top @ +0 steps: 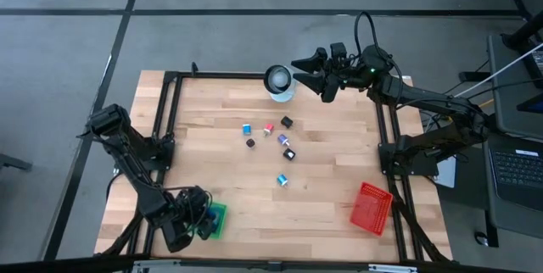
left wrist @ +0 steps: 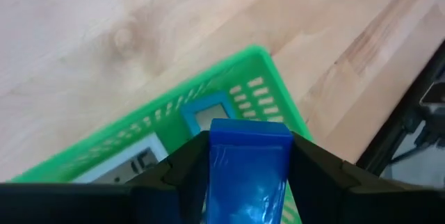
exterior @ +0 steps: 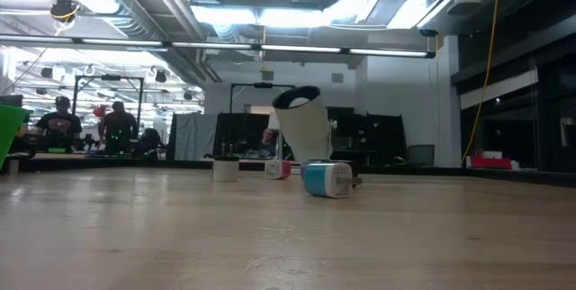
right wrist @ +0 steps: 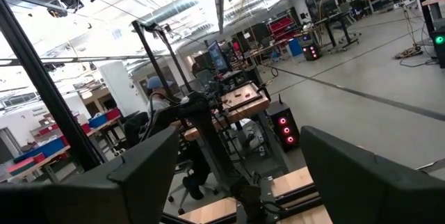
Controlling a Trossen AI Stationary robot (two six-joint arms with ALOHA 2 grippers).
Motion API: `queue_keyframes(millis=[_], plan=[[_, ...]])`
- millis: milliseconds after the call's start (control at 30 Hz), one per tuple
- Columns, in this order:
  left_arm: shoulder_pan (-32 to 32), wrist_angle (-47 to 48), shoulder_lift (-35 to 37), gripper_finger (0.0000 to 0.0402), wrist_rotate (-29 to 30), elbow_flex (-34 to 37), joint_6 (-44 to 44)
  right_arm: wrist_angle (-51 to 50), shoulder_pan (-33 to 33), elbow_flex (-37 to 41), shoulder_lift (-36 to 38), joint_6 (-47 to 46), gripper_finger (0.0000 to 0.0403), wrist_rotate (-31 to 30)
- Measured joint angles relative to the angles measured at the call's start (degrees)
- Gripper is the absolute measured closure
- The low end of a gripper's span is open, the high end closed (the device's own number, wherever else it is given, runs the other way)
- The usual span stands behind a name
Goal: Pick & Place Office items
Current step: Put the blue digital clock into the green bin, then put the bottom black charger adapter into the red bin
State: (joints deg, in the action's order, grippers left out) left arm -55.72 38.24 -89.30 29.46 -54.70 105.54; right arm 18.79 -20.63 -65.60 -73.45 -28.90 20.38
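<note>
From above, the left gripper (top: 197,222) hangs over the green basket (top: 219,219) at the table's (top: 322,197) near left corner. The remaining office items (top: 270,144) lie scattered mid-table, near a white cylindrical container (top: 279,81). The right gripper (top: 307,73) waits raised at the far edge beside that container, fingers spread wide; the red basket (top: 372,208) sits at the near right.

At table height, a blue and white charger lies nearest, others behind it.

Through the left wrist, the fingers (left wrist: 181,172) pinch a blue block (left wrist: 247,175) directly above the basket, where two items already rest. I'd say the release should come low and centred, away from the rim, so nothing bounces out.

The right wrist shows mostly the room and a seated person (right wrist: 158,102).

No writing is readable anywhere.
</note>
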Motion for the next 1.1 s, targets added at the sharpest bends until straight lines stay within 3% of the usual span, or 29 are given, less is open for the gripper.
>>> queue_keyframes(millis=[300, 433, 533, 700, 800, 967, 1100], plan=[[2.3, -1.4, 0.3, 0.0188, 0.3, 0.0, 0.3, 0.0, 0.0, 0.0, 0.0, -0.4, 0.0096, -0.1], [3.1, -2.5, 1.0, 0.0171, 2.5, -0.2, 0.4, 0.0, 0.0, 0.0, 0.0, -0.7, 0.0096, -3.9], [3.8, -2.4, 2.7, 0.0164, 8.9, -1.0, 0.4, 0.6, 0.0, 0.0, 0.0, -4.0, 0.0096, -6.0], [5.7, -1.7, 7.7, 0.0163, 24.9, -1.4, 0.1, -1.0, 0.3, 0.0, -0.1, -5.0, 0.0096, -1.8], [7.9, -1.8, 11.3, 0.0162, 32.5, -1.4, -2.3, -12.9, 1.3, -1.7, -0.2, -0.3, 0.0096, -2.5], [14.2, -4.0, 17.8, 0.0162, 39.4, -1.4, -12.8, -44.1, 4.8, -9.7, -3.6, 15.7, 0.0096, -17.1], [20.9, -7.7, 23.5, 0.0162, 42.9, -1.4, -25.9, -51.4, 6.0, -11.0, -6.4, 17.5, 0.0096, -21.3]])
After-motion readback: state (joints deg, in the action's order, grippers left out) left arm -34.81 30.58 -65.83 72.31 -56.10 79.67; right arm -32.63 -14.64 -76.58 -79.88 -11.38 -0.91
